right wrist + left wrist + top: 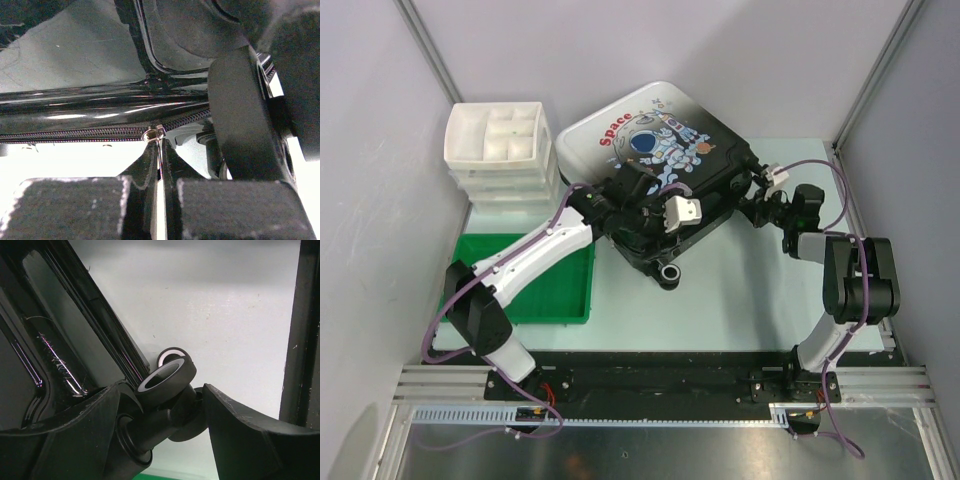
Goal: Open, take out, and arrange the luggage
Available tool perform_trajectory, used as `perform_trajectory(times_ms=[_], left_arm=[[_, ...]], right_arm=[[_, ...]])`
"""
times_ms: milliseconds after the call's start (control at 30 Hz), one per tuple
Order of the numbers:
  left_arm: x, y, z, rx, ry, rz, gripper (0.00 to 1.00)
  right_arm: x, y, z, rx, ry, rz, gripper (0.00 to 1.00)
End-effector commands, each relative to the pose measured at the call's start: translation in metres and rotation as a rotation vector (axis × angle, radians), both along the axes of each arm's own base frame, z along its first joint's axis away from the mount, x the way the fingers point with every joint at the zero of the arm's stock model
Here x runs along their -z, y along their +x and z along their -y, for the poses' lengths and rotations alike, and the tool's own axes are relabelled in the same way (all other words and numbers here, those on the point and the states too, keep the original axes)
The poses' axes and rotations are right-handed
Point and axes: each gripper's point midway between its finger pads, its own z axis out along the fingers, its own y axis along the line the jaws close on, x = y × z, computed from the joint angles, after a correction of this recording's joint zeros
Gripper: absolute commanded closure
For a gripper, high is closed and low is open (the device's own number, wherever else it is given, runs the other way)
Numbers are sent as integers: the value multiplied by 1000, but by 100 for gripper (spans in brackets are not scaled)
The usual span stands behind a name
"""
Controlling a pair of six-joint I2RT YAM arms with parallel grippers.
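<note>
Near, at 8 o'clock, the flat green tray (565,300) lies on the counter (720,290), the left arm crossing above its far side. At centre, the luggage (650,130) lies flat and closed, astronaut side up, wheels toward 5 o'clock. The left gripper (165,390) has its jaws apart, astride one black wheel (167,377). At the case's 3 o'clock corner, the right gripper (160,200) has its jaws clamped on the zipper pull (159,145). Far, at 10 o'clock, stands the white drawer box (500,170); the contents of its top compartments are indistinct.
</note>
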Motion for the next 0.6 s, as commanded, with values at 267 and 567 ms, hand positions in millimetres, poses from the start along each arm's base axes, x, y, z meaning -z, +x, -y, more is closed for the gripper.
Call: perform_trajectory(times_ms=[267, 567], left_arm=[[32, 38, -77, -224, 242, 6, 26], [33, 40, -90, -240, 263, 22, 27]], right_arm=[[-17, 13, 121, 295, -223, 55, 100], [-21, -48, 75, 132, -243, 14, 100]])
